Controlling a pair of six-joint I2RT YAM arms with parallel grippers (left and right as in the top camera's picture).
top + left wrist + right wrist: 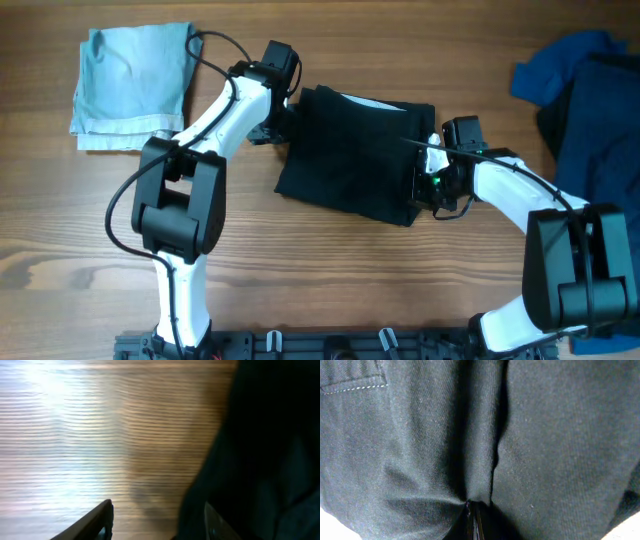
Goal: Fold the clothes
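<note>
A pair of black fabric shorts (350, 155) lies folded into a rough rectangle near the middle of the brown wooden table (330, 270), a little toward 12 o'clock. A thin whitish strip of inner waistband (368, 100) shows along its 12 o'clock edge.

My left gripper (283, 122) sits at the shorts' 10 o'clock corner, low against the table. In my left wrist view its two fingers are spread apart, released. One dark fingertip (102, 517) is over bare wood at 7 o'clock of the view. The other is at 5 o'clock, against the dark cloth. The cloth's edge runs between them, and I cannot tell whether either finger touches it.

My right gripper (428, 172) is at the shorts' 4 o'clock edge. In my right wrist view black twill fills nearly everything. My fingers are clenched together at 6 o'clock, pinching a fold of the fabric so that creases run up from the pinch. A pocket seam with pale stitching (352, 387) shows at 10 o'clock of that view.

A pale blue cloth garment (130, 85), folded roughly square, lies at 10 o'clock on the table, well apart from the shorts. A loose heap of dark blue cloth garments (590, 90) lies at 2 o'clock, partly cut off by the table's right edge.
</note>
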